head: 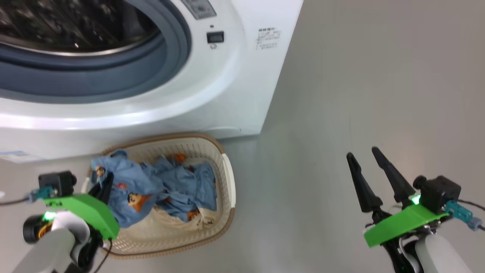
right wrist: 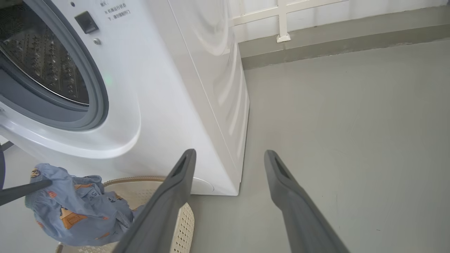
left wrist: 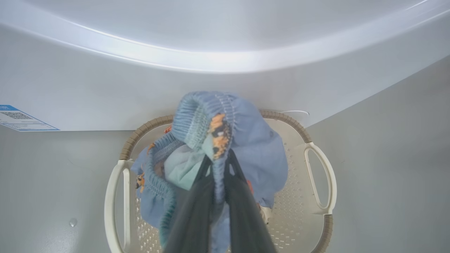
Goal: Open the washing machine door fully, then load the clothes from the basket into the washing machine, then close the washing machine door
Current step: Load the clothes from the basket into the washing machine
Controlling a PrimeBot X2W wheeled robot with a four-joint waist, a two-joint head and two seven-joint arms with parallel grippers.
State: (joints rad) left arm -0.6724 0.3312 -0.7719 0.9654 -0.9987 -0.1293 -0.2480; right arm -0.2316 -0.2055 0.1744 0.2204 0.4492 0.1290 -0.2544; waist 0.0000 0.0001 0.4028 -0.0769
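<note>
Blue clothes (left wrist: 256, 147) pinched between the left jaws — above the basket (left wrist: 299, 211).

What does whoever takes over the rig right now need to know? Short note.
Left gripper: shut on a blue garment, held up over the basket.
Right gripper: open, empty, over the floor to the right of the machine.
Things: other clothes lie in the basket, which sits on the floor close in front of the machine.
Done: the drum mouth is uncovered, so the door is open; how far, can't tell.
Left: carry this garment into the drum, load the others, close the door.
</note>
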